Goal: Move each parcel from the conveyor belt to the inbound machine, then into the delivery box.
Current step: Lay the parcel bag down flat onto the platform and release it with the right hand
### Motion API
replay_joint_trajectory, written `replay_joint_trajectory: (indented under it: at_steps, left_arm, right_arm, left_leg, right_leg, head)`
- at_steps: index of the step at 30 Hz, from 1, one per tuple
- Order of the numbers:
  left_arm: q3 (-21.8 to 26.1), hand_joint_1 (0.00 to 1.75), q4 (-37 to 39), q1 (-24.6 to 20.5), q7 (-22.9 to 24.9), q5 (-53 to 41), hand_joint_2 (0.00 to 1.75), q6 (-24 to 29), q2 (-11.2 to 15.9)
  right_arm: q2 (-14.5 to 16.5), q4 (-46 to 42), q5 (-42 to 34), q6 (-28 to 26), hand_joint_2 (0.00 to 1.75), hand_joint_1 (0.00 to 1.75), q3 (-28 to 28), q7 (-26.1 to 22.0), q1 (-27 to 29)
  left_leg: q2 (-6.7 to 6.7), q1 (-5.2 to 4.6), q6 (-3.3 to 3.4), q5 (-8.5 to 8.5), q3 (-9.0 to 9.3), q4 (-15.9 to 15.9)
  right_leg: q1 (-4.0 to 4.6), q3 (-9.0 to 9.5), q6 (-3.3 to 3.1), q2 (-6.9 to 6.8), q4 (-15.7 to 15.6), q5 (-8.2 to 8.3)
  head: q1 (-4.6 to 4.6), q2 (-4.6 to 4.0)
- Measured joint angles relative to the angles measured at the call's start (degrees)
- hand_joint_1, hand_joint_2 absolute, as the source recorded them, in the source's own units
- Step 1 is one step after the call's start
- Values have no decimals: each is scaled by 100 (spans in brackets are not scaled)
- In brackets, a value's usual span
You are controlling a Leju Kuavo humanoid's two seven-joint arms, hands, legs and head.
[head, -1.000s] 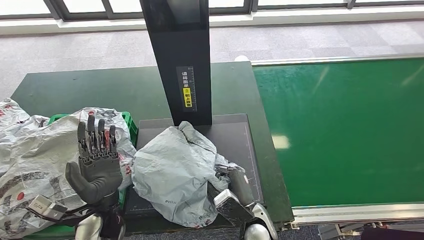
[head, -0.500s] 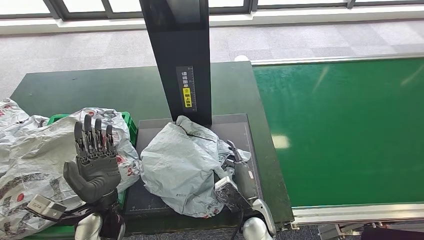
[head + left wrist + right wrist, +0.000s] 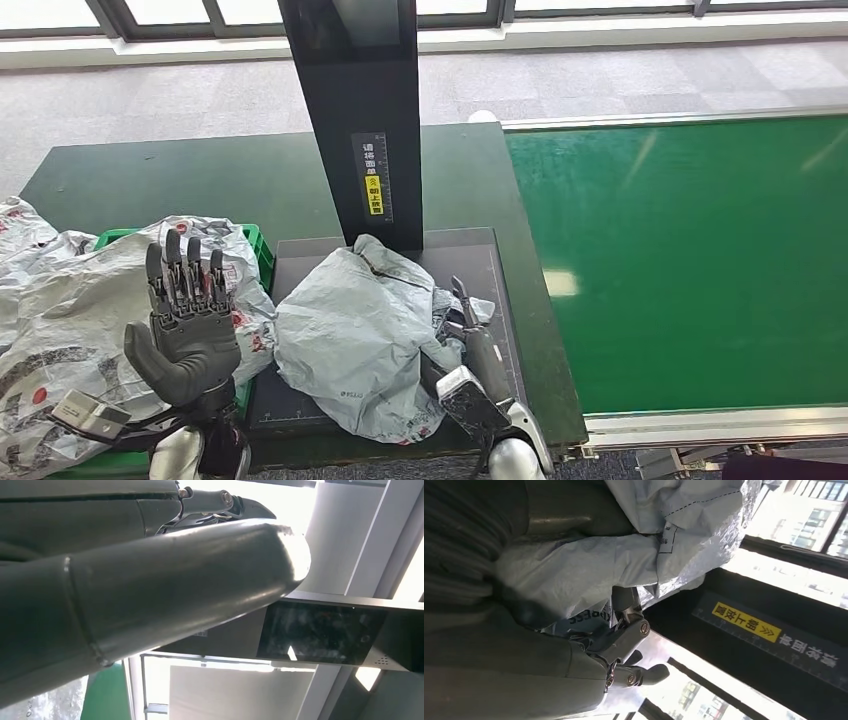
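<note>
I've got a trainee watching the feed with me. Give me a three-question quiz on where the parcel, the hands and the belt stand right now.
1. True or false: the grey parcel lies on the green conveyor belt.
2. Multiple choice: the left hand is A) gripping the parcel, B) raised with fingers apart and holding nothing, C) pressing on the belt.
3. Fill in: the right hand is at the parcel's ____ side, its fingers in the plastic.

Key
1. False: it lies on the dark platform of the inbound machine, below the black column; the belt is bare.
2. B: it is held up over the green delivery box, which holds other parcels.
3. Right, the belt side.
</note>
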Motion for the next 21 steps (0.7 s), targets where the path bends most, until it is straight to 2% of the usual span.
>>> replay_joint_trajectory:
  at_steps: [6,10,21]
  left_arm:
    - [1,0,0,0,0,2,0,-20,0]
    - [1,0,0,0,1,0,0,-28,0]
    - [1,0,-7,1,-1,-19,0,-30,0]
  right_arm:
    - [-31,-388,-263,286,175,0,-1,-217,169]
    - [-50,-603,-342,361,0,0,-3,-265,247]
    - [-76,-1095,-313,106,0,0,-351,-88,438]
  left_leg:
    - [0,0,0,0,-1,0]
    - [0,0,0,0,-1,0]
    - [1,0,0,0,-1,0]
  right_leg:
    - [0,-1,0,0,-1,0]
    - [0,-2,0,1,-1,0]
    - [0,-1,1,1,-1,0]
  head:
    - [0,0]
    - [0,0]
    - [0,0]
